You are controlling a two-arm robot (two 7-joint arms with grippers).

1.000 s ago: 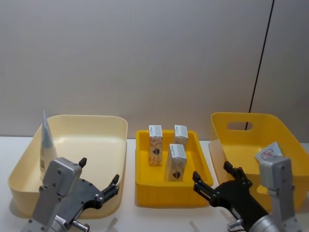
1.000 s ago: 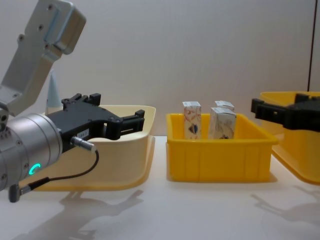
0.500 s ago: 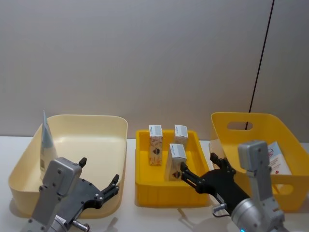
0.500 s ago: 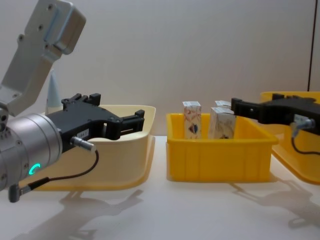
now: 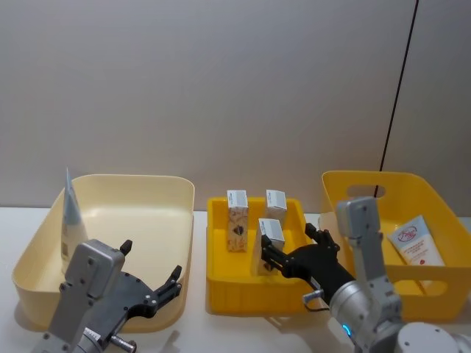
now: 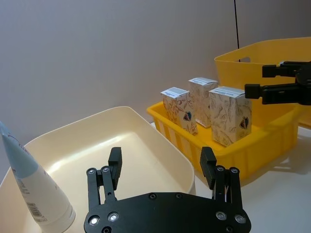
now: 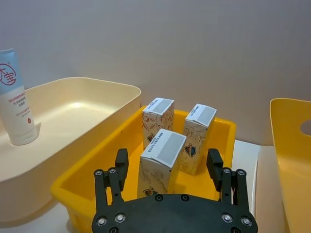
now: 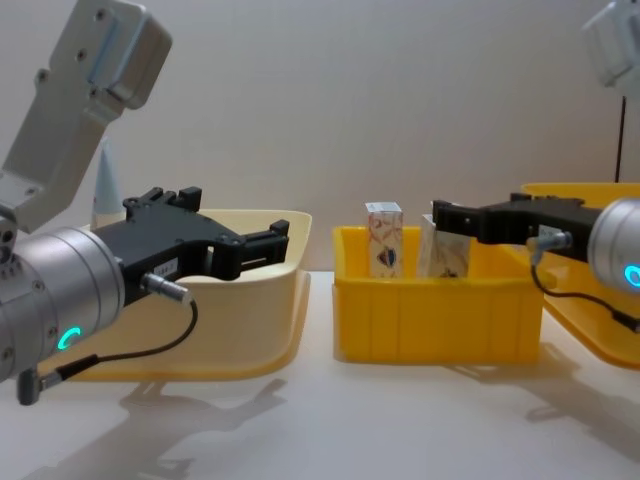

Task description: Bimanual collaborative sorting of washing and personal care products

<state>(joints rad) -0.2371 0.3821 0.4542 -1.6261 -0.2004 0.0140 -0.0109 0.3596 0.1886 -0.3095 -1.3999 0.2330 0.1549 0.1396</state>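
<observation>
The right gripper (image 5: pixel 288 248) has swung left, away from the deep yellow plastic bin with a handle slot (image 5: pixel 346 182), and is now over the low yellow plastic tray (image 5: pixel 246 298) in the middle. Its black fingers are spread wide, one on either side of the nearest small white printed carton (image 7: pixel 158 165), with a gap showing on both sides. This carton stands upright at the front of the tray. Two more white printed cartons (image 5: pixel 237 212) (image 5: pixel 275 204) stand upright behind it.

The left gripper (image 5: pixel 151 261) has not shifted. It hangs at the near edge of the wide cream plastic bin (image 5: pixel 151 190), its fingers also spread wide with nothing between them.

A pale blue-and-white squeeze tube (image 5: pixel 71 213) leans upright in the cream bin's far left corner. Another white tube with a red round mark (image 5: pixel 416 243) lies slanted inside the deep yellow bin. All three containers sit on a white tabletop (image 5: pixel 197 334).
</observation>
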